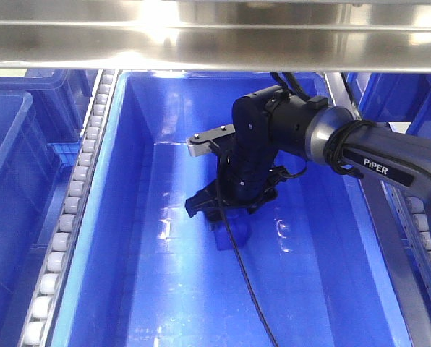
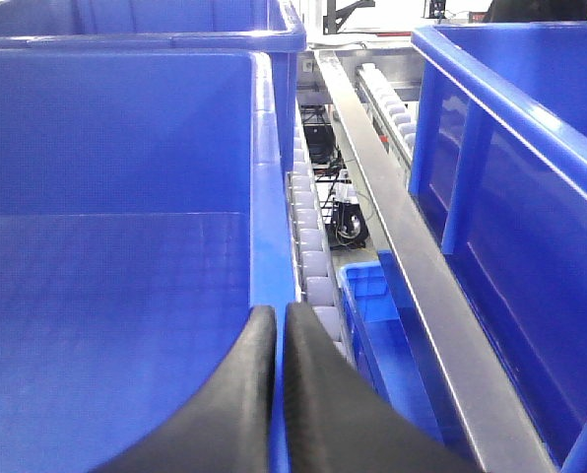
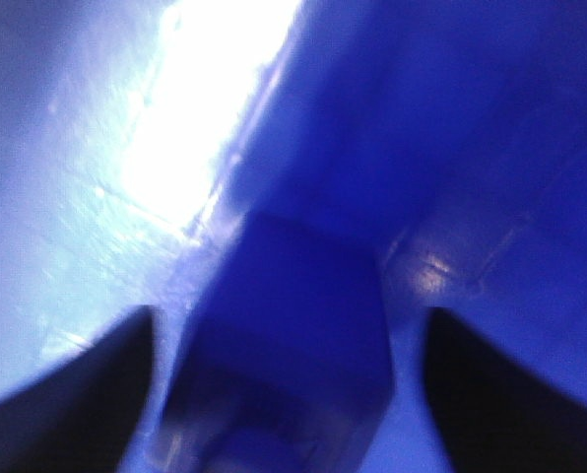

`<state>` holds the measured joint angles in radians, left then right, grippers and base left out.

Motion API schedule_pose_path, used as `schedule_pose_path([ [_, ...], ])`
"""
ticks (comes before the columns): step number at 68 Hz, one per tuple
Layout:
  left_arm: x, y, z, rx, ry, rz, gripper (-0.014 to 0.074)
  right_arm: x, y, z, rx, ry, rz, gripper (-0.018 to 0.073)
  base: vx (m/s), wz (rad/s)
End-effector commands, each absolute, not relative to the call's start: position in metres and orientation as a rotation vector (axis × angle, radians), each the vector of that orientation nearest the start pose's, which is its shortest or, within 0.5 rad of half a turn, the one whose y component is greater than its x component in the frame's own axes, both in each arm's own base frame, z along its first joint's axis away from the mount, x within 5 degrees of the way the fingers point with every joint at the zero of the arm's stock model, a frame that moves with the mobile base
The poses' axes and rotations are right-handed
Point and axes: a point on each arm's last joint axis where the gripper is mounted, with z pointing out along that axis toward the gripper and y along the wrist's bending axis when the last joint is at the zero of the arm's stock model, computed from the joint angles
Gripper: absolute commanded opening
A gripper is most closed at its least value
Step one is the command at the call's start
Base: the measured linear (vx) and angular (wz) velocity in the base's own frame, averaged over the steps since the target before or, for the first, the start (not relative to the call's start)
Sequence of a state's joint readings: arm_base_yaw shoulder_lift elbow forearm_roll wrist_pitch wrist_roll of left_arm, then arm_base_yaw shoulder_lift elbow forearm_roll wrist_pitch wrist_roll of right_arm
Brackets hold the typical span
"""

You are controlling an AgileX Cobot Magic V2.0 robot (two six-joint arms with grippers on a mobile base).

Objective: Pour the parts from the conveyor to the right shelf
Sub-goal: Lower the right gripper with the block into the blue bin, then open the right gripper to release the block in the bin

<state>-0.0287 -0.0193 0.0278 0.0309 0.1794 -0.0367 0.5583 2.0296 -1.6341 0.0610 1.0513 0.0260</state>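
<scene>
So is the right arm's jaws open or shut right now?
Open: the right gripper has its jaws spread wide, the blue part sitting loose between them inside the bin.

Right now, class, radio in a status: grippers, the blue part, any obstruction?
Right gripper open, low inside blue bin. Blue part between its fingers, ungripped. Left gripper shut, empty. No obstruction seen.

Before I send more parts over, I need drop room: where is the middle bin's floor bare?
The bin floor is bare along its left wall and in the near half. The centre is crowded: the right gripper, open, hangs over a blue part, with its cable trailing toward the near edge.
</scene>
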Motion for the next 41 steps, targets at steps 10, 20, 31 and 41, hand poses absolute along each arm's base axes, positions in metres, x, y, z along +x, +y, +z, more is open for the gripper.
schedule_pose_path([
  [10, 0.055, -0.002, 0.201, 0.013, 1.580, -0.035, -0.0006, 0.353, 0.224, 0.267, -0.704, 2.687, 0.218, 0.0591, 0.00, 0.00],
  [20, 0.055, -0.002, 0.201, 0.013, 1.580, -0.035, -0.0006, 0.338, 0.214, 0.286, -0.656, 2.556, 0.265, 0.0562, 0.00, 0.00],
  [31, 0.055, -0.002, 0.201, 0.013, 1.580, -0.035, -0.0006, 0.311, 0.198, 0.298, -0.594, 2.386, 0.336, 0.0533, 0.00, 0.00],
  [41, 0.055, -0.002, 0.201, 0.013, 1.580, -0.035, -0.0006, 0.286, 0.181, 0.303, -0.562, 2.248, 0.367, 0.0524, 0.00, 0.00],
])
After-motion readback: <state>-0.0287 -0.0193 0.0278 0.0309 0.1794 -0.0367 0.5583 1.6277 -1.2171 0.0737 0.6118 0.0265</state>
